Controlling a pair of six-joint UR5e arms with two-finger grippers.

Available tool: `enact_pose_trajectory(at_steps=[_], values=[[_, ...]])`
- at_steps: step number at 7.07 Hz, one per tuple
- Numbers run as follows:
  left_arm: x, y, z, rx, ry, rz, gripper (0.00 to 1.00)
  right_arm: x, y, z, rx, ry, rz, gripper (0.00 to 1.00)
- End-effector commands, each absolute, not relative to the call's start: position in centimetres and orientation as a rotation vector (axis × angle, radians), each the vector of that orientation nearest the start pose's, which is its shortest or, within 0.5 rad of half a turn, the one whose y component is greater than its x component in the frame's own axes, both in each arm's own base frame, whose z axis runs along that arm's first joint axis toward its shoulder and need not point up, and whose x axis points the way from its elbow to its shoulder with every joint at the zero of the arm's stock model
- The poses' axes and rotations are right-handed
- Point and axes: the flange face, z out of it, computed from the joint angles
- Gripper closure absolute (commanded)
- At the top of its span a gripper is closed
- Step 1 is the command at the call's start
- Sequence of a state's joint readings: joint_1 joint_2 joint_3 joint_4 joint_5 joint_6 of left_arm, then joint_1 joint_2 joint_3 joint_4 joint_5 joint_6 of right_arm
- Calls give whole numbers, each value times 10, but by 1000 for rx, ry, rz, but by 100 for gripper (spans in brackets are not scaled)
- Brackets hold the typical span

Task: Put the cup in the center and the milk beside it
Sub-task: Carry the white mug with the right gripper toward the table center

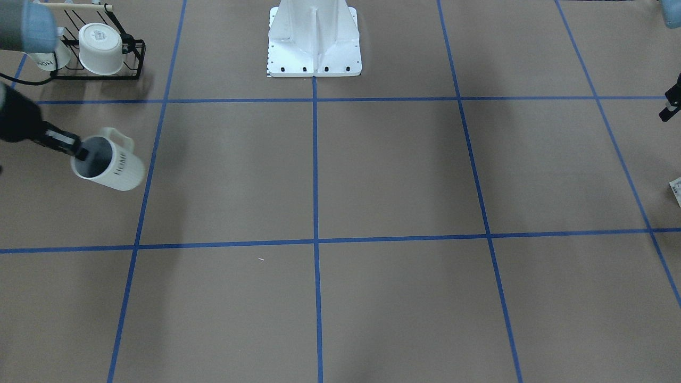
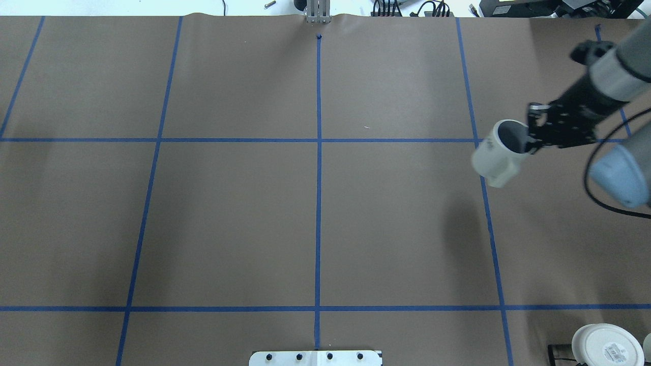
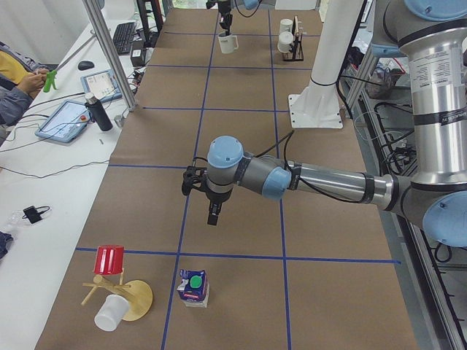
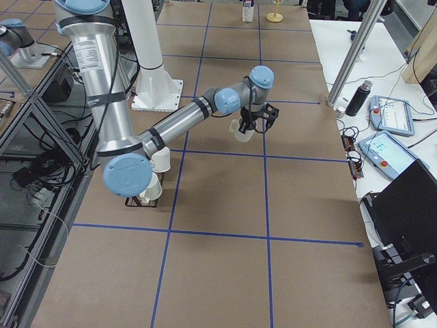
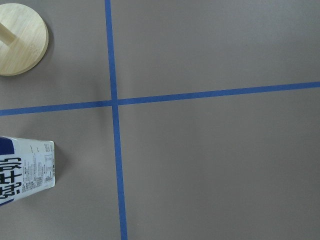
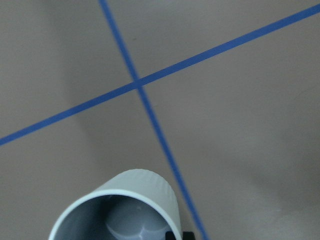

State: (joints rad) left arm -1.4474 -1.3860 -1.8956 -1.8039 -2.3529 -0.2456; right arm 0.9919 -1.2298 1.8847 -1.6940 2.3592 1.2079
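White mug wall pinched at the rim only: the right claw (image 1: 80, 153) is clamped on the cup (image 1: 109, 165), one finger inside the mouth, one outside. The cup hangs tilted below & ahead of the claw, clear of the surface (image 1: 372, 175), well off centre.

Risks, as I judge them:
- thin rim grip + tilt means the cup may pivot or slip during a fast carry
- set down while tilted, it lands on its edge & could topple
- the milk (image 3: 194, 286) stands just past & below the left claw (image 3: 213, 211); it looks light, so a clipped corner could knock it over

Can't tell whether the left claw is open or closed.

Contents: the cup's dark grey inside shows nothing in it. The milk is capped, so contents are unknown. A squat white cup (image 1: 100, 49) lies in the rack (image 1: 135, 58) behind the right claw, base outward, its inside hidden.
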Motion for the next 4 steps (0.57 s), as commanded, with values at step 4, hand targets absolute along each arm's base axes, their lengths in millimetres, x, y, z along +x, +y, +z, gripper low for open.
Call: enact_pose_trajectory(at_steps=[4], values=[[-11,-435,560,202,818,29,2,-553,-596,145,-286,-909,729,100]])
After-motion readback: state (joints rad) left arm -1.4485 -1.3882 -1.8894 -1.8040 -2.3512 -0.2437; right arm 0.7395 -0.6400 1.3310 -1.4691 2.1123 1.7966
